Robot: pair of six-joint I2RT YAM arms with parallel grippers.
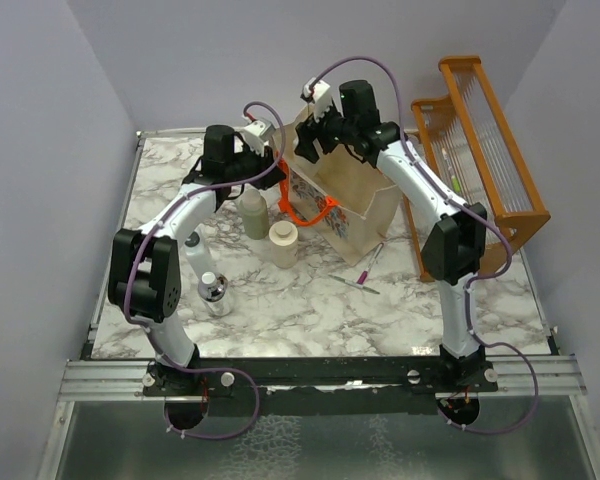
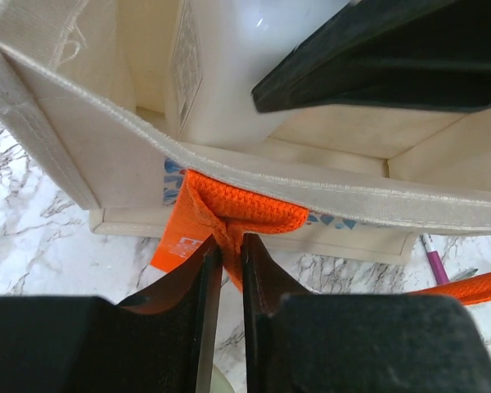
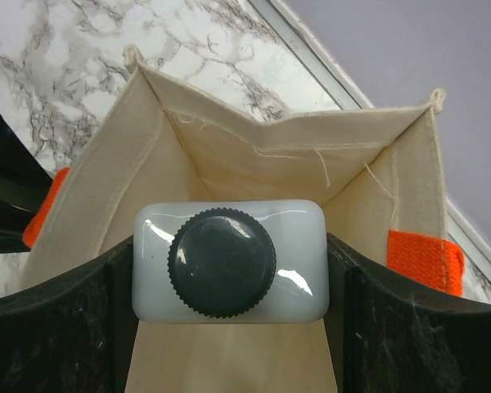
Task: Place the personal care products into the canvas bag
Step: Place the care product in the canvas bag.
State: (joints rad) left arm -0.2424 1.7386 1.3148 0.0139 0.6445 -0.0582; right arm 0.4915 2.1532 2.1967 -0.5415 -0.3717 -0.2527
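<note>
In the top view, at the left of the surface (image 1: 310, 305), a white bottle (image 1: 194, 254) shows beside the left arm, and the clear bottle (image 1: 216, 295) stands at its 5 o'clock. At 1 o'clock from these the olive bottle (image 1: 254, 215) is upright, with the beige bottle (image 1: 283, 243) just at its 4 o'clock; both are near the bag (image 1: 365, 195) but apart from it. The left end effector (image 2: 227, 250) is at the bag's left side, its fingers pinched nearly together on the orange handle (image 2: 237, 209) just below the rim. The bag stands upright at mid-surface with its mouth open. The right end effector (image 3: 229, 274) hangs over that mouth and grips the dark-capped bottle (image 3: 307, 246) by its two flat sides, cap up. In the left wrist view this bottle's lower part sits behind the near rim, inside the mouth. Two pens (image 1: 365, 272) lie at the bag's 6 o'clock. The rack (image 1: 485, 150) stands at the bag's 3 o'clock, on the right edge.
</note>
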